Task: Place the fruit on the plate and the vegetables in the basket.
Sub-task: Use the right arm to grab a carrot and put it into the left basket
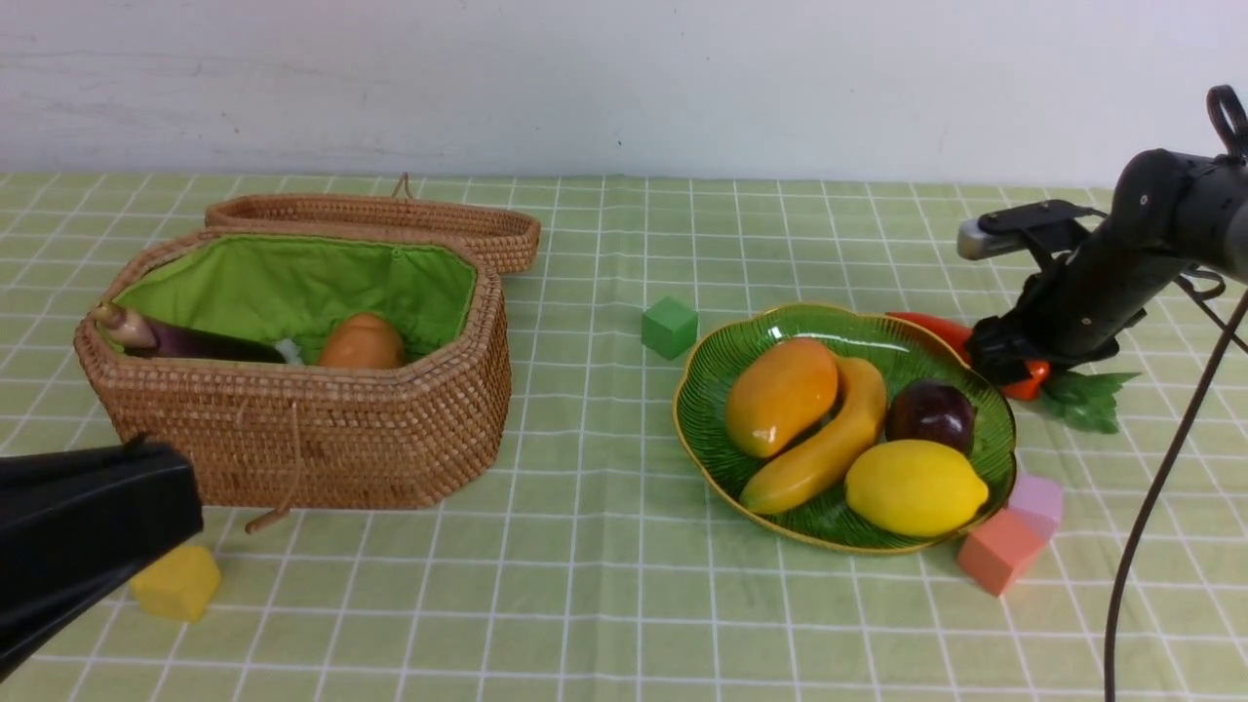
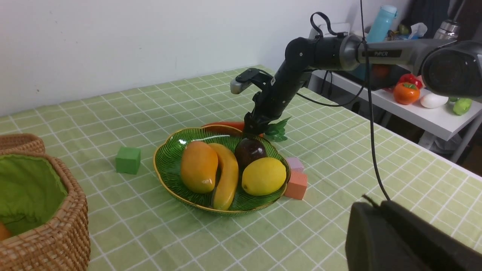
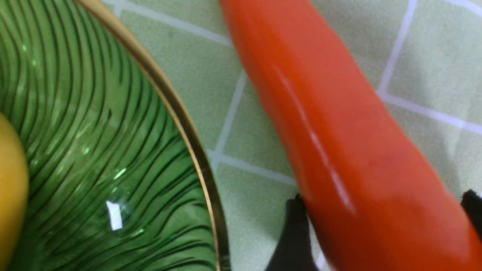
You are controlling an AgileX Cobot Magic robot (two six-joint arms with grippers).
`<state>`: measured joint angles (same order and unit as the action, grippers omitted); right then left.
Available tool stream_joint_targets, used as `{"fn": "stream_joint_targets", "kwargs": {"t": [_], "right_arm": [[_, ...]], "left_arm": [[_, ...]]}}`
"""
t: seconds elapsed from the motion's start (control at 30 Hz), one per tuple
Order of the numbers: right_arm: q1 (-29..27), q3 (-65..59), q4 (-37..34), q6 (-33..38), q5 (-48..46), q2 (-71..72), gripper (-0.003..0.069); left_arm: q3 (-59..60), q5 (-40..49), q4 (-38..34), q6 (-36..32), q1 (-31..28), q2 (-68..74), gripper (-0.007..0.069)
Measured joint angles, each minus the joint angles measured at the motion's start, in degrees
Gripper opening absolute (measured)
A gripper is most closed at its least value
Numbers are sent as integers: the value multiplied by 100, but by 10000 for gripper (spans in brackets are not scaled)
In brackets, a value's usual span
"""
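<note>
Front view showed four fruits on the plate (image 1: 985, 409) and two vegetables in the basket (image 1: 292, 439). One carrot (image 1: 931, 327) lay behind the plate, right gripper (image 3: 380, 226) straddling it, jaws still open; left gripper (image 1: 88, 526) pinched together.

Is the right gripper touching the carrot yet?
Touching. In the right wrist view one fingertip presses the carrot; right gripper straddles it.
</note>
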<state>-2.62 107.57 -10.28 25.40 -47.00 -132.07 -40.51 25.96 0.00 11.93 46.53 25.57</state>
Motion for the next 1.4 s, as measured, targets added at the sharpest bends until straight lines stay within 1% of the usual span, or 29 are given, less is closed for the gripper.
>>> {"fn": "stream_joint_targets", "kwargs": {"t": [0.07, 0.1, 0.13, 0.4, 0.5, 0.6, 0.67, 0.8, 0.83, 0.87, 0.9, 0.93, 1.0, 1.07, 1.1, 1.2, 1.23, 1.27, 1.33, 1.37, 1.4], "right_arm": [[0, 0, -57, 0, -23, 1, 442], [0, 0, -70, 0, -27, 1, 420], [0, 0, -70, 0, -27, 1, 416], [0, 0, 22, -16, -81, 55, 416], [4, -6, 351, -277, -287, 220, 416], [-1, -10, 735, -818, -589, 570, 416], [-1, -10, 825, -1165, -845, 865, 416], [130, -10, 576, -1344, -1132, 1315, 416], [318, -10, 263, -1277, -1179, 1547, 416], [380, -10, 172, -1260, -1179, 1602, 416], [691, -10, -234, -1028, -1145, 1812, 416], [738, -10, -286, -997, -1134, 1837, 416], [1469, -10, -990, -512, -856, 2088, 416], [1925, 21, -1322, -222, -608, 2138, 416], [2266, 63, -1517, -10, -362, 2138, 416], [3001, 194, -1787, 347, 243, 1985, 416], [3049, 194, -1799, 369, 294, 1967, 416], [3373, 281, -1872, 526, 647, 1830, 416], [3741, 437, -1911, 706, 1111, 1582, 416], [3974, 538, -1925, 826, 1434, 1414, 416], [4063, 583, -1924, 867, 1598, 1329, 416]], "left_arm": [[0, 19, 0, 5, 0, 0, 16], [0, 24, 0, 5, 0, 0, 16], [0, 24, 0, 5, 0, 0, 16], [0, 129, 0, 5, 0, 0, 16], [0, 182, 0, 5, 0, 0, 17], [0, 187, 0, 5, 0, 0, 17], [0, 187, 39, 5, 0, 0, 18], [0, 193, 361, 15, 0, 0, 18], [0, 193, 770, 142, 0, 0, 18], [0, 193, 826, 172, 0, 0, 18], [0, 193, 1384, 555, 0, 0, 18], [0, 193, 1384, 611, 0, 0, 18], [0, 240, 2494, 1527, 0, 0, 18], [0, 331, 3180, 2213, 0, 0, 18], [0, 462, 3675, 2755, 0, -8, 19], [0, 790, 4721, 4039, 0, -25, 20], [0, 809, 4721, 4039, 0, -23, 20], [0, 924, 5090, 4558, 0, -61, 20], [0, 999, 5476, 4961, 0, -127, 22], [0, 1017, 5609, 5110, 0, -175, 22], [0, 1017, 5654, 5156, 0, -198, 22]]}}
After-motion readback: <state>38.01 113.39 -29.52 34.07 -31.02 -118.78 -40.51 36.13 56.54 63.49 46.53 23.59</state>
